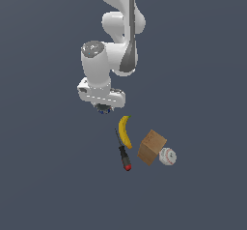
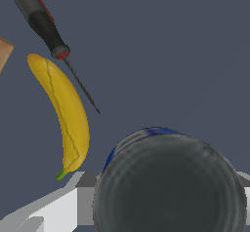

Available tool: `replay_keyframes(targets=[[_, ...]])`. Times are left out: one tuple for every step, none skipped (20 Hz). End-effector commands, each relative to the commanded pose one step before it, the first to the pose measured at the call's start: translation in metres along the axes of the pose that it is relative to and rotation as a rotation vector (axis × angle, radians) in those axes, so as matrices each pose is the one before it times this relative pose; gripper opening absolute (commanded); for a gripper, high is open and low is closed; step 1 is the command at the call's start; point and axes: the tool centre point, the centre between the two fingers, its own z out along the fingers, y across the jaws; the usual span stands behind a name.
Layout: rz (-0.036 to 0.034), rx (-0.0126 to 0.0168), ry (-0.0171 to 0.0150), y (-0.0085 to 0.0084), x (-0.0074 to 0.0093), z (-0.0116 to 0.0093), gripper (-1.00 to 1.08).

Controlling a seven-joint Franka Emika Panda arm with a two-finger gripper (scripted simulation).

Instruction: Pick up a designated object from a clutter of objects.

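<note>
Your can (image 2: pixel 168 187): blackish-grey top, blue band at rim. Banana (image 1: pixel 125 131): yellow, green stem tip. Screwdriver (image 1: pixel 124 152): black handle, red end, dark shaft. Box (image 1: pixel 151 147): plain brown. Baseball (image 1: pixel 168 156): white, red stitching. Your arm (image 1: pixel 107 60): white, grey panel. Floor (image 1: pixel 48 176): slate blue-grey.

Was a plain dark grey-blue floor (image 1: pixel 43 176), with a yellow banana (image 1: pixel 125 130) lying on it. Just beside the banana, toward the exterior view's left, lay a black-and-red screwdriver (image 1: pixel 123 153), red cap farthest from the arm. Stood near the banana, to the exterior view's right, a brown cardboard box (image 1: pixel 151 147), tilted. Rested against the box's far side from the banana a white baseball (image 1: pixel 168 156).
</note>
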Motion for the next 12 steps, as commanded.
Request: replay_keyframes(targets=[[0.00072,-0.00146,0.00024,-0.00836,0.01069,-0.02121,-1.00],[0.00000,0.00000,0.00000,-0.00342,0.00441,-0.00825,-1.00],[0.00000,0.00000,0.00000,-0.00346,0.00446,-0.00830,-1.00],[0.00000,0.00000,0.00000,-0.00349,0.00451,-0.00835,-1.00],[0.00000,0.00000,0.00000,-0.00353,0.00456,-0.00840,-1.00],[0.00000,0.00000,0.00000,-0.00356,0.00461,-0.00844,-1.00],[0.00000,0.00000,0.00000,-0.00359,0.00466,-0.00848,-1.00],[0.00000,0.00000,0.00000,-0.00362,0.00471,-0.00852,-1.00],[-0.00032,0.00060,0.00012,-0.00369,0.00472,-0.00865,-1.00],[0.00000,0.00000,0.00000,-0.00363,0.00476,-0.00848,-1.00],[0.00000,0.00000,0.00000,-0.00353,0.00466,-0.00824,-1.00],[-0.00021,0.00044,-0.00002,-0.00344,0.00454,-0.00800,-1.00]])
